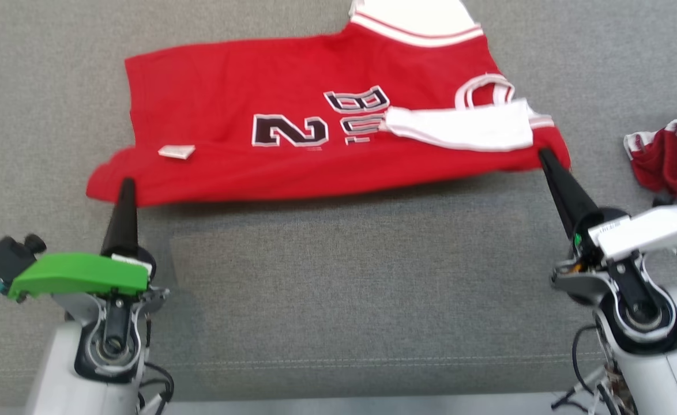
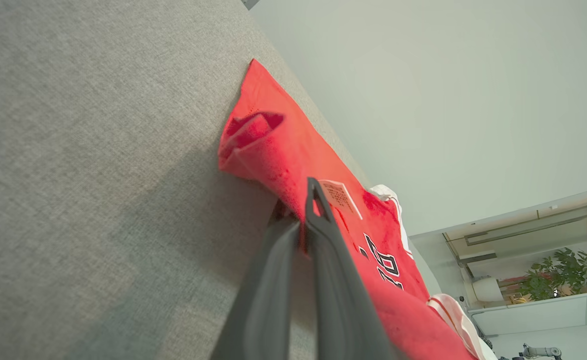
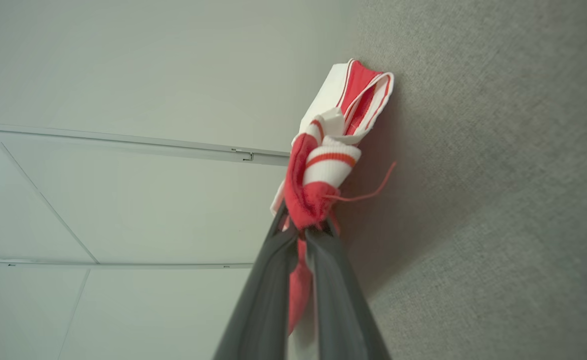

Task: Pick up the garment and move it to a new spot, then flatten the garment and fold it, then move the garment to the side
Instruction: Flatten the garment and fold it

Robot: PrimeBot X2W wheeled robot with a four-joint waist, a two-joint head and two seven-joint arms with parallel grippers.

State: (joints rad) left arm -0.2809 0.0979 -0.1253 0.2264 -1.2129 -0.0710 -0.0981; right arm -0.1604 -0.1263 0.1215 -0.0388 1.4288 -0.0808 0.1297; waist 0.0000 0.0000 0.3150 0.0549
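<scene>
The garment (image 1: 292,132) is a red jersey with white trim, a black number and a small white tag, spread over the grey cushion with its near edge lifted. My left gripper (image 1: 126,185) is shut on its near left corner; the left wrist view has red cloth (image 2: 293,160) pinched between the dark fingers (image 2: 323,235). At the near right corner my right gripper (image 1: 543,154) is shut on the red and white trim, which bunches above its fingers (image 3: 333,260) as a cloth knot (image 3: 323,170) in the right wrist view.
A second crumpled red and white garment (image 1: 670,153) lies at the right edge of the grey sofa seat (image 1: 344,288). The seat's front edge runs along the bottom of the head view. Pale wall rises behind the cushion.
</scene>
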